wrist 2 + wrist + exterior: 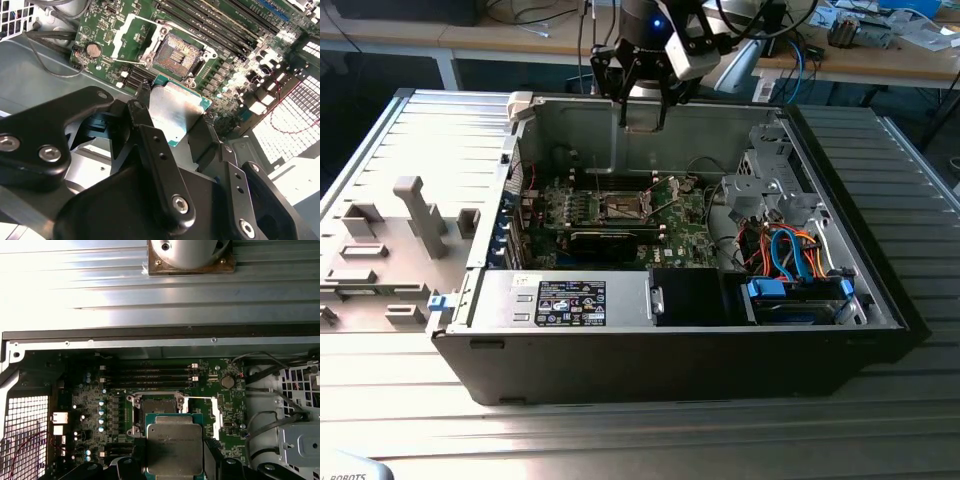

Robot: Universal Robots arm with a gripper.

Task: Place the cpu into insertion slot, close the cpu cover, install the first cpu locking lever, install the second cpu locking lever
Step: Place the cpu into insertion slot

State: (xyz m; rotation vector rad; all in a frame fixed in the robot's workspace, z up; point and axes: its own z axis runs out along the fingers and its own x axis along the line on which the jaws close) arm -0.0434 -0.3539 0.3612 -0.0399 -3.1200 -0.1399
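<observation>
My gripper [174, 119] is clenched on the chip [175, 447], holding it over the open case [720, 130], by its back wall. On the board [685, 232] the socket [177, 56] lies bare, cover [131, 31] flipped open

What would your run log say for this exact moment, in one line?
gripper: jaws shut on cpu | cpu: not yet seated | insertion slot: empty | cpu cover: open

Holds the cpu [175, 450] flat between dark fingers [212, 456], dull silver top showing; hangs near the open insertion slot [156, 407] on the green board [90, 405]; with the cpu cover [216, 417] swung open just beside that slot.
</observation>
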